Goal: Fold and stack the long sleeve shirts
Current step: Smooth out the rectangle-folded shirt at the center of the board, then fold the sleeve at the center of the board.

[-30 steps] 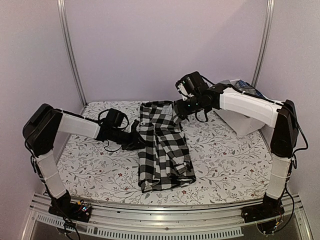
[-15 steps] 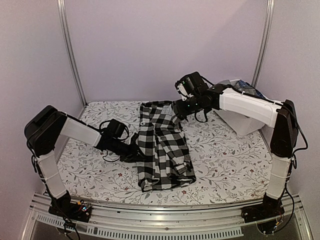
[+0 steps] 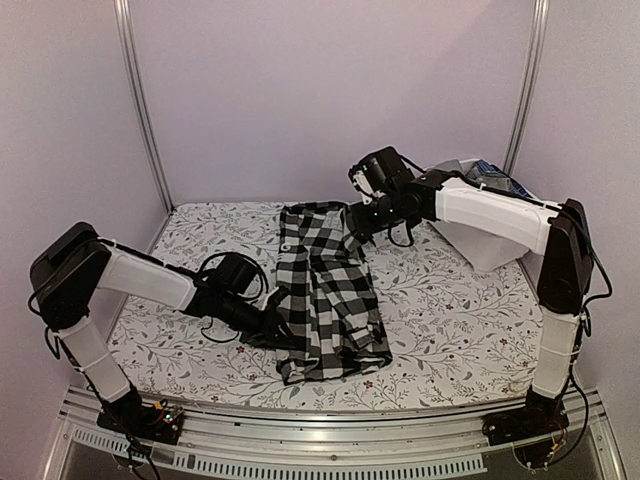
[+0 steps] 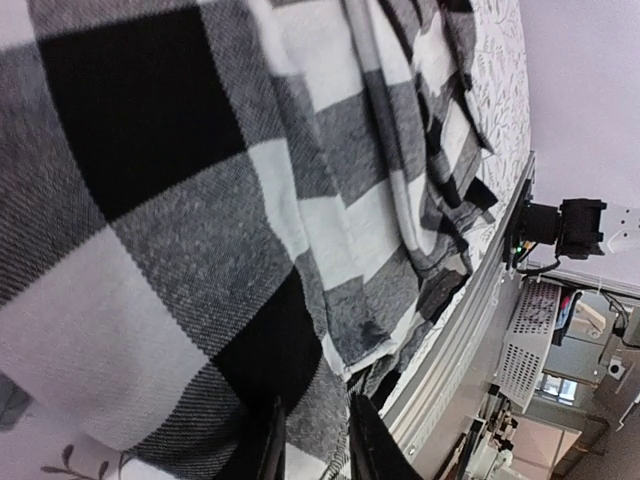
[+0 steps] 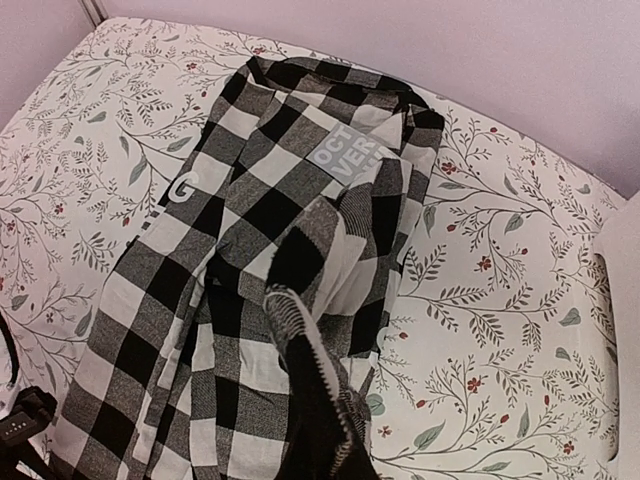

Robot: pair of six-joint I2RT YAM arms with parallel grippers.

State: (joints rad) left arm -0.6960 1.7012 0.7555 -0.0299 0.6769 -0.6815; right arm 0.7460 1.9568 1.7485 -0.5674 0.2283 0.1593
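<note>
A black-and-white checked long sleeve shirt lies lengthwise in the middle of the flowered table, folded into a narrow strip. My left gripper is low at the shirt's left edge near its front end. In the left wrist view its fingers stand close together with checked cloth between them. My right gripper hangs above the shirt's far right corner. In the right wrist view a fold of the shirt rises into that gripper and covers its fingers. A grey label shows near the collar.
A white box stands at the back right with grey and blue cloth on top. The metal rail runs along the table's near edge, close to the shirt's front end. Walls and frame posts close in the back and sides.
My left gripper has slid along the shirt's left edge toward the near side. The right gripper has stayed almost still, holding its fold up.
</note>
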